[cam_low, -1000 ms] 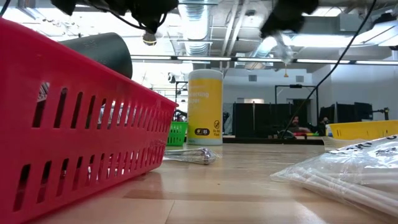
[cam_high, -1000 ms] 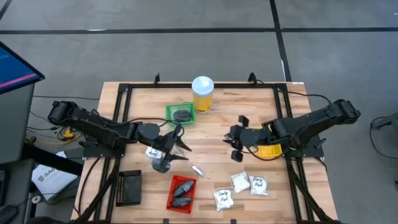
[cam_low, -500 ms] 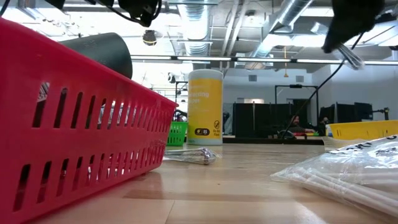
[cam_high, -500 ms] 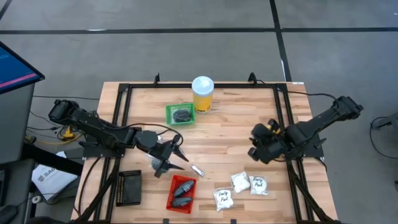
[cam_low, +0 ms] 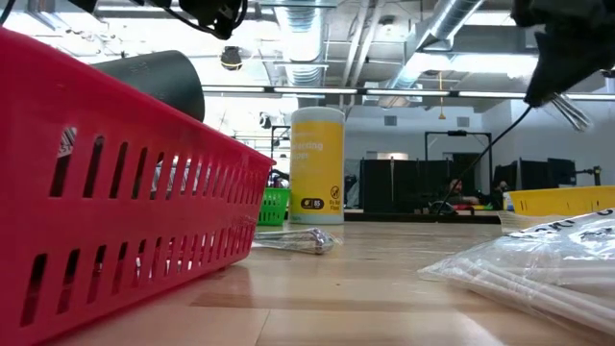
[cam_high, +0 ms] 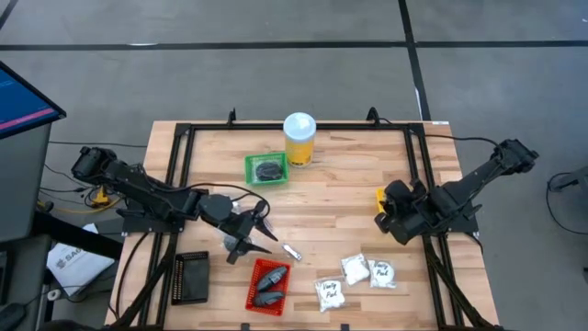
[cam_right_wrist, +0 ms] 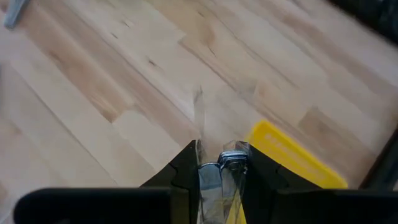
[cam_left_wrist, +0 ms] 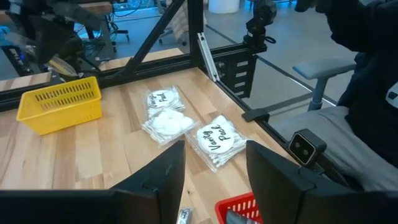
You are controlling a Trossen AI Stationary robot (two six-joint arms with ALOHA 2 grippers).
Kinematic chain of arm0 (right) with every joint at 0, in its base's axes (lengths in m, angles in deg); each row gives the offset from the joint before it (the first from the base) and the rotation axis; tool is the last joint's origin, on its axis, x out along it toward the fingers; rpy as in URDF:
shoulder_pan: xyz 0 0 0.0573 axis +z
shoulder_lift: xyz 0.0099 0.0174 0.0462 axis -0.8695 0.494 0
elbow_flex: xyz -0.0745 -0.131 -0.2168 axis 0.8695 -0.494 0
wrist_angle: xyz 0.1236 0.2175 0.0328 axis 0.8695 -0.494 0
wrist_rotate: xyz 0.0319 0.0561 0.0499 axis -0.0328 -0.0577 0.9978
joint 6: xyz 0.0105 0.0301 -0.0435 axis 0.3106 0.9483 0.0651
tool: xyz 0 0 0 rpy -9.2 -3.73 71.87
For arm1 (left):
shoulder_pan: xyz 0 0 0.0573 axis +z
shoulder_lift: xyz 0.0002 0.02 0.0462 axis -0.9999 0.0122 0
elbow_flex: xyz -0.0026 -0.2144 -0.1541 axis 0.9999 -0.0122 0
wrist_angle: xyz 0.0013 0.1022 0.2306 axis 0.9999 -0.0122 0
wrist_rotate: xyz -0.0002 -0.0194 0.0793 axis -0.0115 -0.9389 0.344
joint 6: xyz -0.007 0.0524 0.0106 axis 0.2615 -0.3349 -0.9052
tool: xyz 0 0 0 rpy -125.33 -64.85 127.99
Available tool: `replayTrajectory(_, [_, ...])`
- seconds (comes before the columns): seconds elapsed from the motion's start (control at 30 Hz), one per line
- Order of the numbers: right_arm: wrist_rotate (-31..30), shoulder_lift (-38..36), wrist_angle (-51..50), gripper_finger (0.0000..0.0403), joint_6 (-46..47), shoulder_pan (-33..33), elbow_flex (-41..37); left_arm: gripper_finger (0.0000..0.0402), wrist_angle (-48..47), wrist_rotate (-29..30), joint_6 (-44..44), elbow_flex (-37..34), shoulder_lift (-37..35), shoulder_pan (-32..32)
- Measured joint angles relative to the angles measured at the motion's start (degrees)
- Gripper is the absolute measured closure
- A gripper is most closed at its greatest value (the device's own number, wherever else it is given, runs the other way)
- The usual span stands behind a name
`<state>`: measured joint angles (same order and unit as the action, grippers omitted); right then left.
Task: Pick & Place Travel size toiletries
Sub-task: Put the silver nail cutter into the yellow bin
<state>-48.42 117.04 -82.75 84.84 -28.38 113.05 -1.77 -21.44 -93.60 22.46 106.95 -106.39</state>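
My right gripper (cam_right_wrist: 219, 158) is shut on a thin silvery tube (cam_low: 573, 111). It hangs above the yellow tray (cam_right_wrist: 292, 155) by the table's right side (cam_high: 386, 221). My left gripper (cam_left_wrist: 214, 155) is open and touches nothing; it hovers over the table left of centre (cam_high: 265, 228). A second silvery tube (cam_high: 291, 252) lies flat on the wood. Three white sachets (cam_high: 355, 268), (cam_high: 382, 272), (cam_high: 329, 292) lie flat near the near edge and also show in the left wrist view (cam_left_wrist: 217, 140). Dark items lie in the red tray (cam_high: 268, 285). My right gripper pinches the silvery tube (cam_right_wrist: 216, 177) between its two fingers. The tube is lifted clear of the table. Its free end (cam_low: 577, 115) sticks out past the fingertips, slanting downward.
A tall yellow jar with a white lid (cam_high: 299, 140) stands at the far middle, beside a green tray (cam_high: 266, 168) that holds a dark puck. A black tray (cam_high: 190, 276) sits at the near left. A dark metal frame (cam_high: 418, 147) borders the table.
My right gripper has carried the silvery tube from the table's middle toward the right edge, and now stands over the yellow tray. My left gripper has shifted slightly toward the near edge and stayed open.
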Motion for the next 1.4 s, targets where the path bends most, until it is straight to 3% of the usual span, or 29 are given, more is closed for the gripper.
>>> replayTrajectory(0.37, [4.29,-4.74,-1.28,0.0333,6.75,-2.06,-5.78,0.0245,-0.34,2.51,0.00,0.00,0.00,0.77])
replayTrajectory(0.6, [9.90,-8.63,-1.24,0.0333,6.94,-6.85,-8.91,0.0249,-0.37,4.60,-0.02,0.00,0.00,0.77])
replayTrajectory(1.03, [15.84,-11.19,5.46,0.0333,0.36,-14.88,-14.34,0.0254,-0.41,4.57,-0.02,0.00,-0.02,0.77])
replayTrajectory(1.4, [19.77,-6.60,8.96,0.0333,-6.48,-20.67,-16.52,0.0252,-0.39,4.56,0.00,0.00,-0.04,0.77])
